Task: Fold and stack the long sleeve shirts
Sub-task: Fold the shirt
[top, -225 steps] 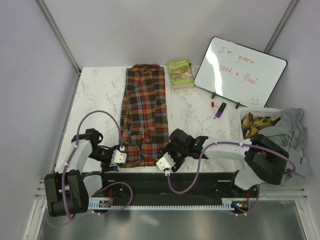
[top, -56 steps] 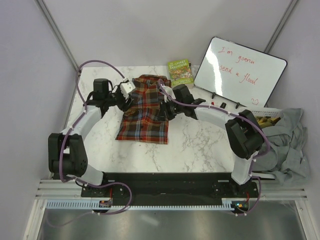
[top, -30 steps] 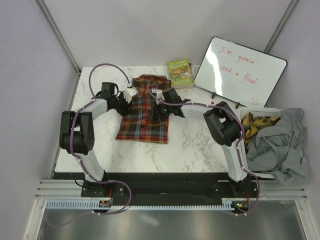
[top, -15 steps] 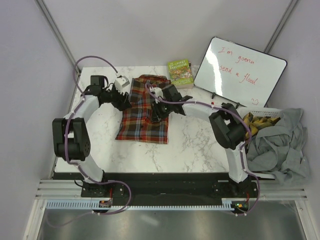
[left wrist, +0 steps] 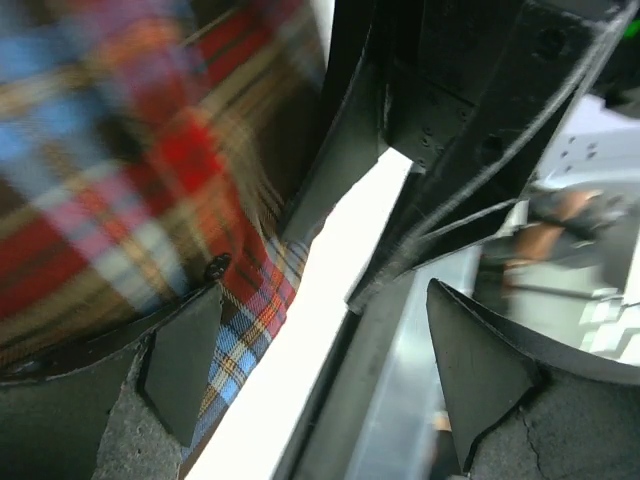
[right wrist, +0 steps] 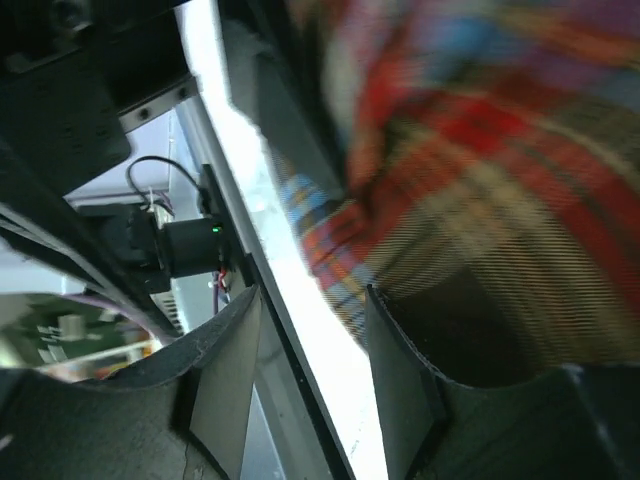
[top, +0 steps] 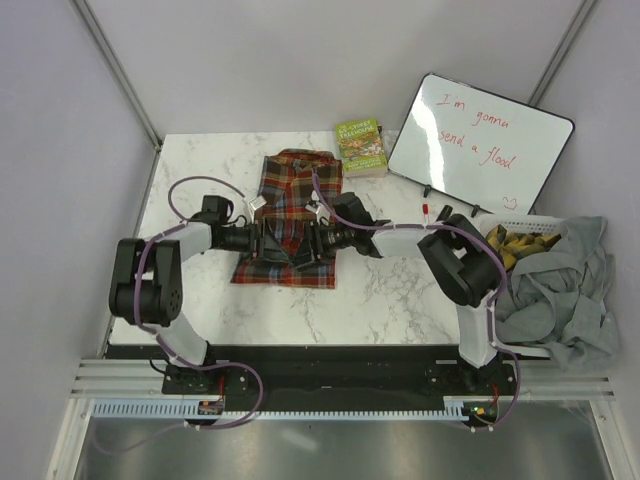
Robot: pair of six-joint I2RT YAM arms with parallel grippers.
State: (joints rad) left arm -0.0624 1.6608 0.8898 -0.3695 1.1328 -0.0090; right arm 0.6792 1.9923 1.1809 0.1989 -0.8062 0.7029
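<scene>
The plaid shirt, in red-orange, brown and blue checks, lies folded on the marble table with its collar at the far end. My left gripper is over the middle of the shirt's lower half. In the left wrist view it is open, with plaid cloth beside the left finger and nothing between the jaws. My right gripper is over the shirt's middle. In the right wrist view it is open, with cloth beside the right finger.
A book lies by the collar. A whiteboard leans at the back right with markers in front. A white basket of yellow items and a heap of grey cloth sit at the right edge.
The shirt went from full length to folded in half. Both grippers then moved from its far end toward me, to the middle of its lower half.
</scene>
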